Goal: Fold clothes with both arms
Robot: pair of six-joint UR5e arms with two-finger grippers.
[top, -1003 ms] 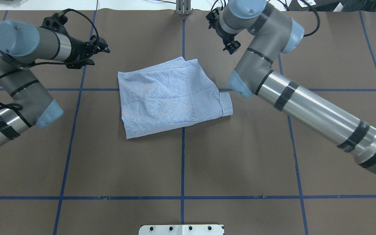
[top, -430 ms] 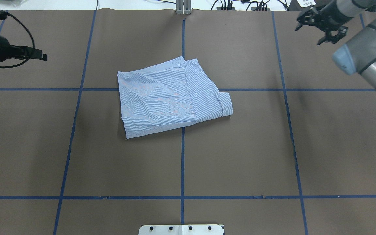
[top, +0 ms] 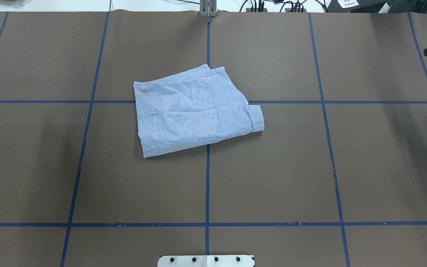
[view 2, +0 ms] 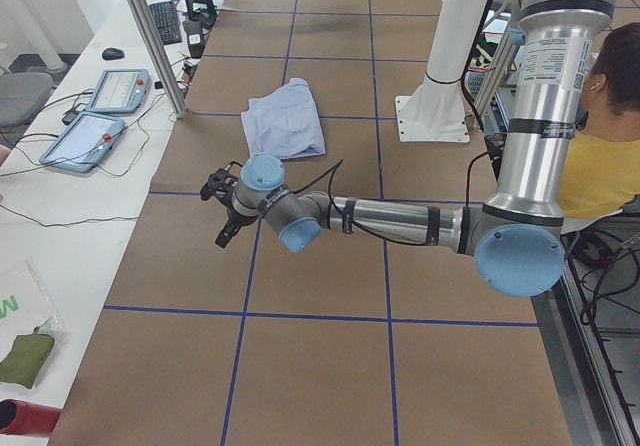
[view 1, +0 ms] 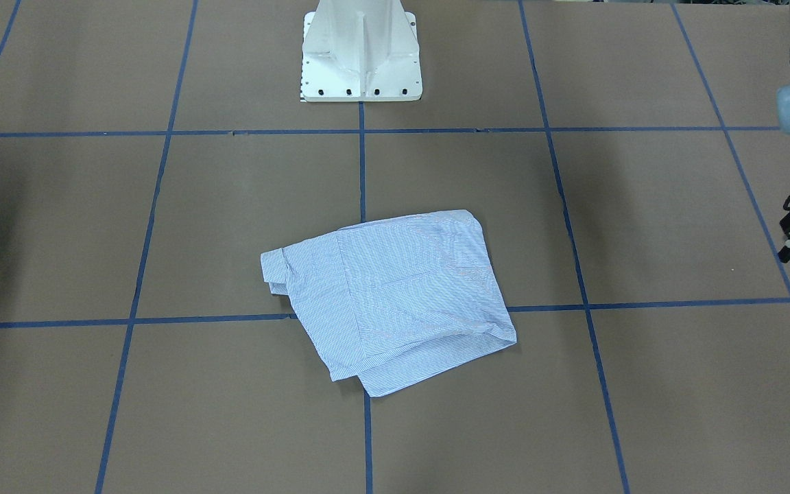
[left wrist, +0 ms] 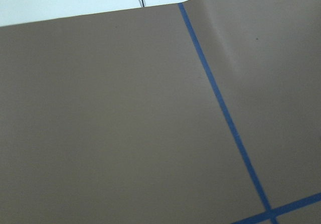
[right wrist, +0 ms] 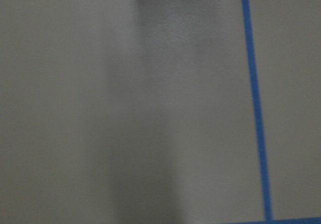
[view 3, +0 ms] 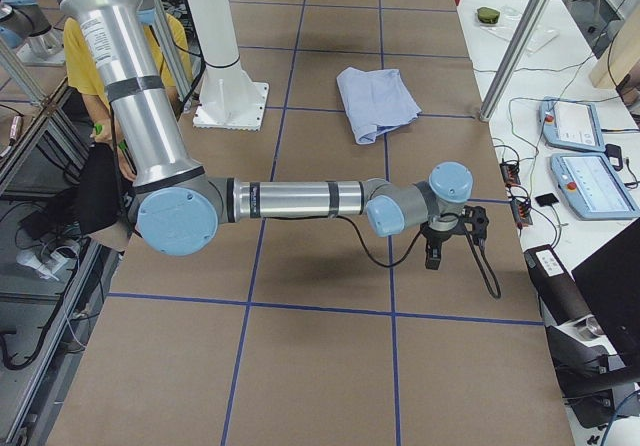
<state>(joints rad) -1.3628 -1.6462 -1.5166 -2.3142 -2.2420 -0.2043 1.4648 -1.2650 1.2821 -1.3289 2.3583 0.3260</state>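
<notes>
Folded to a rough, slightly skewed rectangle and laid flat on the brown tabletop (top: 272,167): a light blue, finely white-striped shirt (top: 195,111), straight out in front of the white pedestal base (view 1: 361,62) and squarely across the blue tape line (top: 207,185) running forward from that base. Smooth on top apart from a few shallow creases, with a narrower folded panel along the side toward the base's right and a rolled cuff (top: 257,118) poking out beyond it, flat on the paper. Touched by neither arm. Far out to the base's left and somewhat forward of it, well apart from the shirt: the left claw (view 2: 228,224), black and cabled, above bare brown paper at the end of the long, nearly level left arm (view 2: 400,221). Wide open, with the fingers small but whole in the left view. Far out to the base's right and further forward, near the tabletop's far edge: the right claw (view 3: 440,246), pointing down above the paper from the right arm (view 3: 290,201), likewise wide open. Only brown paper and blue tape before both wrist cameras, but for some white bench and a black cable beyond the paper's edge in the left one. Beyond the tabletop's far edge from the base, a white bench (view 2: 60,196) with two tablet-like control pendants (view 2: 88,138) and cables. Close behind the base, a person (view 2: 605,166) in a yellow top.
</notes>
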